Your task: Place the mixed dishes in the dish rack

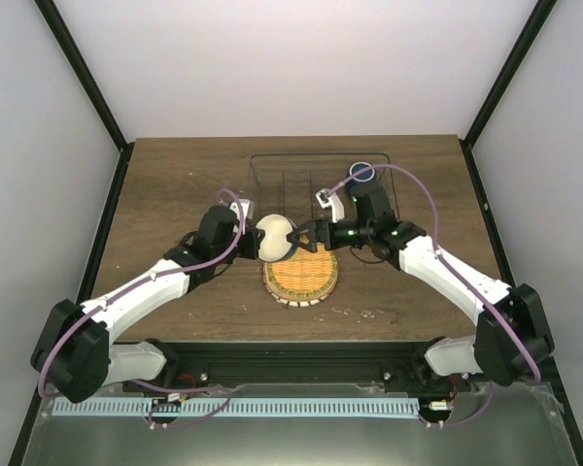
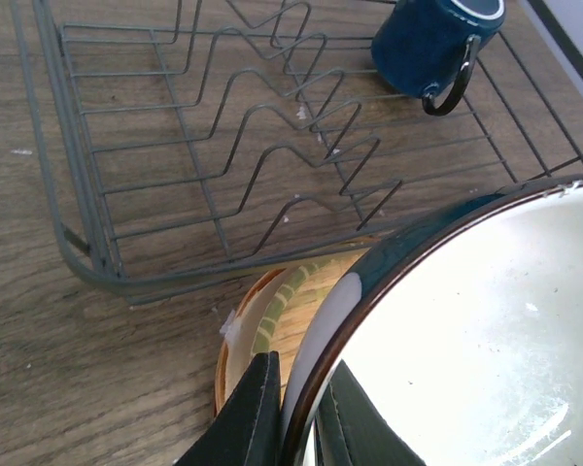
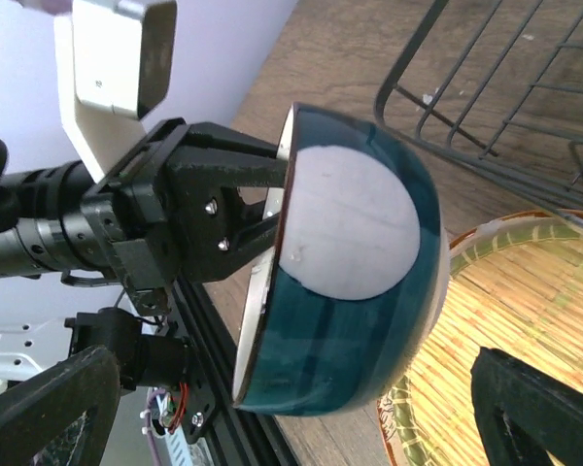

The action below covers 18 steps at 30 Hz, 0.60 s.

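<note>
My left gripper (image 1: 256,241) is shut on the rim of the small bowl (image 1: 273,236), cream-white inside and teal outside, and holds it tilted on edge above the table. In the left wrist view its fingers (image 2: 260,388) pinch the bowl's rim (image 2: 466,330). My right gripper (image 1: 306,238) is open just right of the bowl (image 3: 360,282), with its fingers (image 3: 534,408) spread wide around it and not touching. The yellow-orange woven plate (image 1: 301,277) lies flat below. The dark blue mug (image 1: 361,175) stands in the wire dish rack (image 1: 316,155). The cream leaf plate is not distinguishable.
The rack's zigzag dividers (image 2: 223,146) are bare except for the mug (image 2: 428,44) in the far right corner. The rack's near rim (image 3: 486,107) runs just beyond the woven plate (image 3: 525,301). Black frame posts stand at the table's back corners.
</note>
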{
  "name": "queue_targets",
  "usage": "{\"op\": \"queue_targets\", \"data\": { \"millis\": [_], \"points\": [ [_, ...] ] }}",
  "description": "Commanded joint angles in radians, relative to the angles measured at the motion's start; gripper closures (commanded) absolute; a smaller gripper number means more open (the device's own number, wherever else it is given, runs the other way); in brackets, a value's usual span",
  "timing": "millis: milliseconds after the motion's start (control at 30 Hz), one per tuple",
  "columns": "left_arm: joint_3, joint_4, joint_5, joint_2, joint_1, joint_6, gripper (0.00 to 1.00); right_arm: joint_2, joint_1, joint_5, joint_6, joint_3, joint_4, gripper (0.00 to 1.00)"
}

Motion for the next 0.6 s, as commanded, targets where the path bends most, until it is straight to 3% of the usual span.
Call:
{"op": "queue_targets", "data": {
  "millis": [0,567],
  "points": [
    [0.05,0.096,0.037,0.001,0.001,-0.012,1.0,0.043,0.024,-0.024,0.007,0.015,0.036,0.0],
    [0.049,0.103,0.107,-0.046,0.0,-0.033,1.0,0.149,0.046,-0.064,0.015,0.011,0.143,0.0]
  ]
}}
